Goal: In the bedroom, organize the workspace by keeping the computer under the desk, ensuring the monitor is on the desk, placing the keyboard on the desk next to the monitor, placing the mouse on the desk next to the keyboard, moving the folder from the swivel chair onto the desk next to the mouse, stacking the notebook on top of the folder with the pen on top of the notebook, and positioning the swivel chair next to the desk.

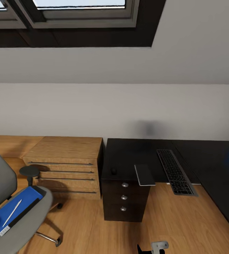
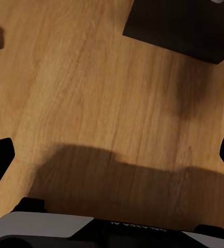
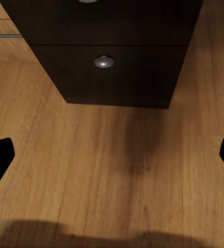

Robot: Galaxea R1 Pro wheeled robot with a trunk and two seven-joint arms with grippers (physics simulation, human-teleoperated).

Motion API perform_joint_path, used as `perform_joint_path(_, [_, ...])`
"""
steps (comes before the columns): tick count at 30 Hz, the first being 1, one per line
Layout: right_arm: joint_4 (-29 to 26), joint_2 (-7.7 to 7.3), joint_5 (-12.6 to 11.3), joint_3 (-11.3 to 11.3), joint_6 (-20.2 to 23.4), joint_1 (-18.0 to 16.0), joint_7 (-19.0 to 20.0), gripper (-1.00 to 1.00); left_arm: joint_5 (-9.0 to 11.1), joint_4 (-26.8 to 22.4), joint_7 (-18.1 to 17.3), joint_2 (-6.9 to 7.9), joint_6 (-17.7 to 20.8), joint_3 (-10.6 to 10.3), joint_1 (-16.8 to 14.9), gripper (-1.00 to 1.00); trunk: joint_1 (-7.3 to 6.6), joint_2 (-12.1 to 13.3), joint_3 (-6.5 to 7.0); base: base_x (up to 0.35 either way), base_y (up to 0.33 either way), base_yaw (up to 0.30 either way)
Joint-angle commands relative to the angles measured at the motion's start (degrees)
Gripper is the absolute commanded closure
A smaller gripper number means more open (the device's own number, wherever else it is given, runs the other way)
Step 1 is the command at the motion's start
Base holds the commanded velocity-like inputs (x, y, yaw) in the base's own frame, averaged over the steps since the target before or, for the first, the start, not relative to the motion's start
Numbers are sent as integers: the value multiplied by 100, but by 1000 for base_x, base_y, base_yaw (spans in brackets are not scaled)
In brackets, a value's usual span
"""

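Head view: black keyboard [image 1: 176,171] lies on the dark table [image 1: 128,155], its near end sticking out past the table's front edge. Just beside it, toward the robot's left, a flat dark pad w/ light rim [image 1: 144,174] also overhangs the edge. Small black mouse [image 1: 113,171] sits on the table near the left corner, apart from the pad. Table's drawer unit [image 1: 124,199] w/ three round silver knobs stands under that corner.

Swivel chair [image 1: 8,197], grey, stands well apart from the table at the robot's left, on the wood floor [image 1: 128,233]. On its seat: blue folder [image 1: 14,208] w/ white pen [image 1: 12,212] lying on top; can't tell if a notebook is in that stack. A light wooden dresser [image 1: 67,165] stands between chair and table, against the wall.

Left gripper [image 2: 112,155]: fingers spread wide, nothing between them, over bare floor, corner of the dark unit in view. Right gripper [image 3: 112,155]: fingers also wide apart, empty, facing the drawer unit's lower drawer and knob [image 3: 104,62].
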Motion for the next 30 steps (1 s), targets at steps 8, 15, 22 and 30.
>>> perform_joint_path(8, [16, 11, -54, 16, -22, -4, 46, -100, 24, 7, 42, 12, -24, -47, -5, -100, 1, -5, 31, 0, 0, 0])
perform_joint_path(15, [19, 13, -52, 16, -22, -4, 46, -100, 24, 7, 42, 13, -24, -47, -5, -100, 1, -5, 89, 0, 0, 0])
perform_joint_path(22, [19, 9, -52, 16, -21, -4, 46, -100, 27, 8, 42, 21, -24, -41, -5, -100, -43, 75, 182, 0, 0, 0])
perform_joint_path(30, [19, 6, -51, 16, -22, -4, 46, -100, 37, 8, 42, 22, 2, -33, -5, -100, -219, 396, 385, 0, 0, -49])
